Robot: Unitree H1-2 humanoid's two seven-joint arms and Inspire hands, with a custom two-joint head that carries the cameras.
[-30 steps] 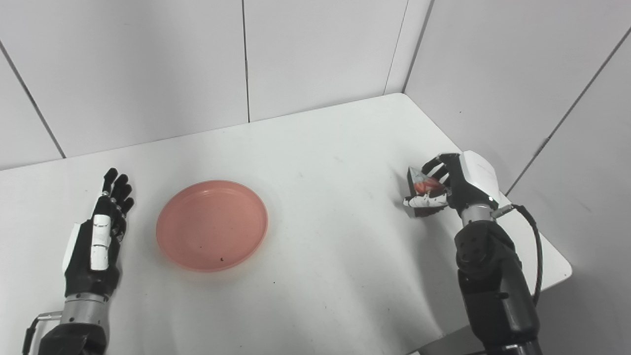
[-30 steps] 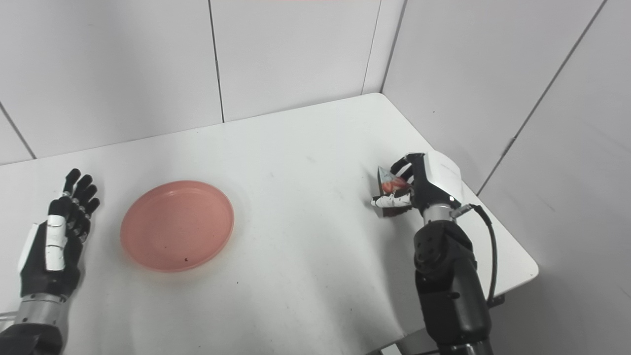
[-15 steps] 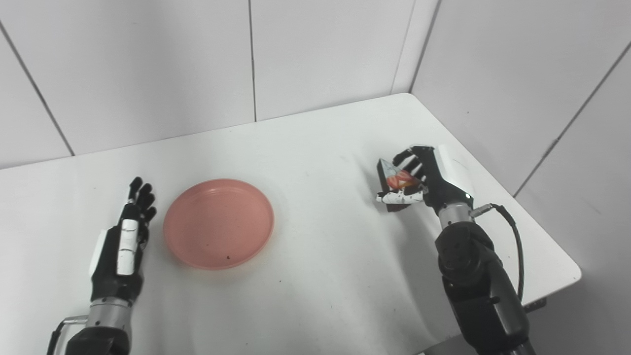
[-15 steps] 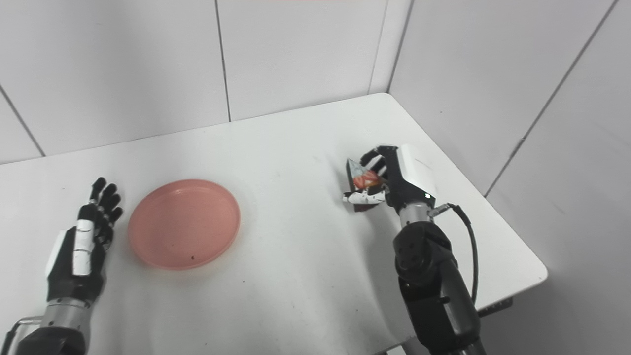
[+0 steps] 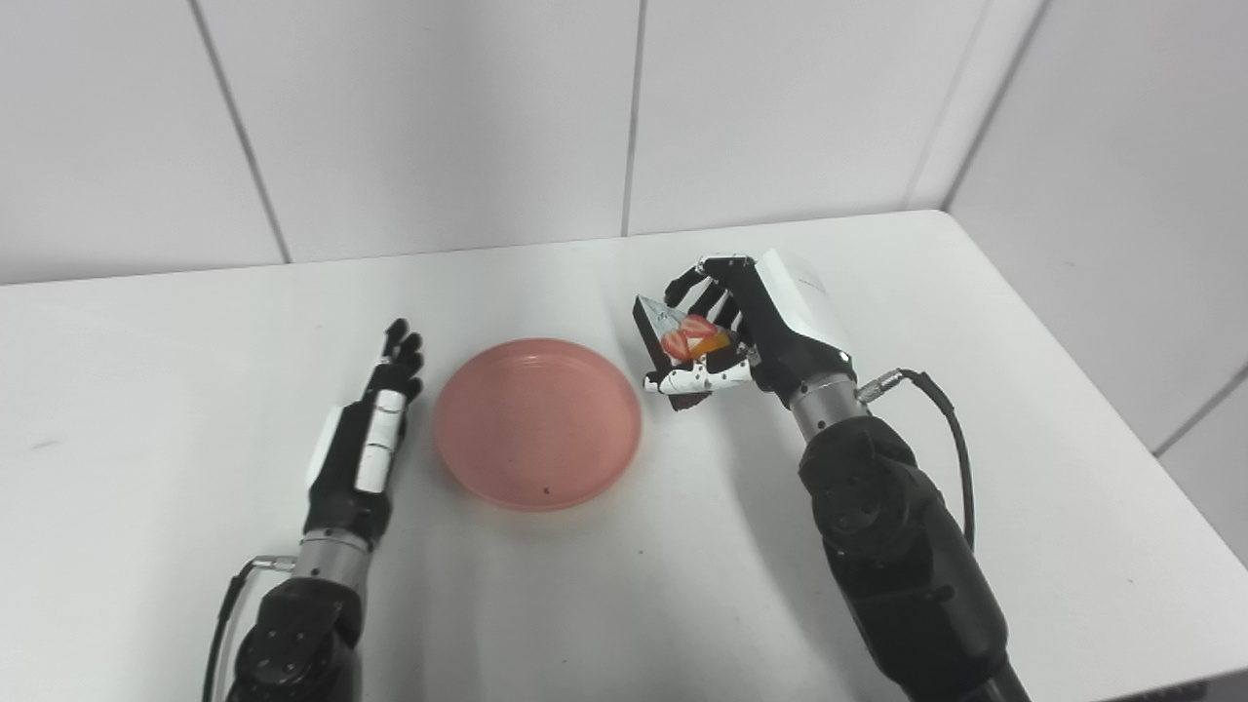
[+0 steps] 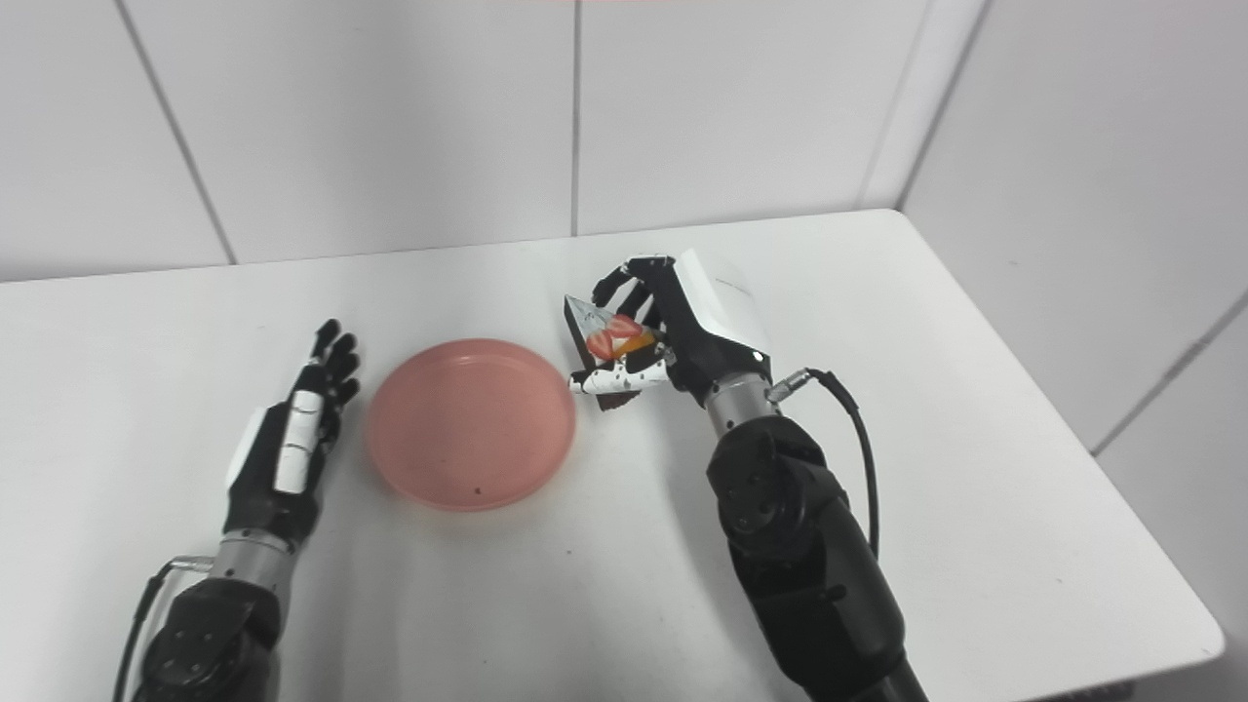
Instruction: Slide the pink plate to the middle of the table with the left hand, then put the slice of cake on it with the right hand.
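Observation:
The pink plate [image 5: 537, 422] lies flat on the white table [image 5: 877, 292], near its middle. My left hand [image 5: 366, 444] rests just left of the plate, fingers straight and apart, holding nothing. My right hand [image 5: 746, 331] is shut on the slice of cake [image 5: 673, 346], a dark wedge with red and orange fruit on top. It holds the slice above the table, just beyond the plate's right rim. The same scene shows in the right eye view, with the plate [image 6: 471, 422] and the cake [image 6: 606, 346].
White panel walls stand behind the table and to its right. The table's right edge [image 6: 1072, 429] runs diagonally toward the front corner. A black cable [image 5: 941, 409] loops off my right wrist.
The camera has swung left, shifting the whole picture. My right hand has carried the cake leftward from the table's right side to just beside the plate. The left hand stays beside the plate.

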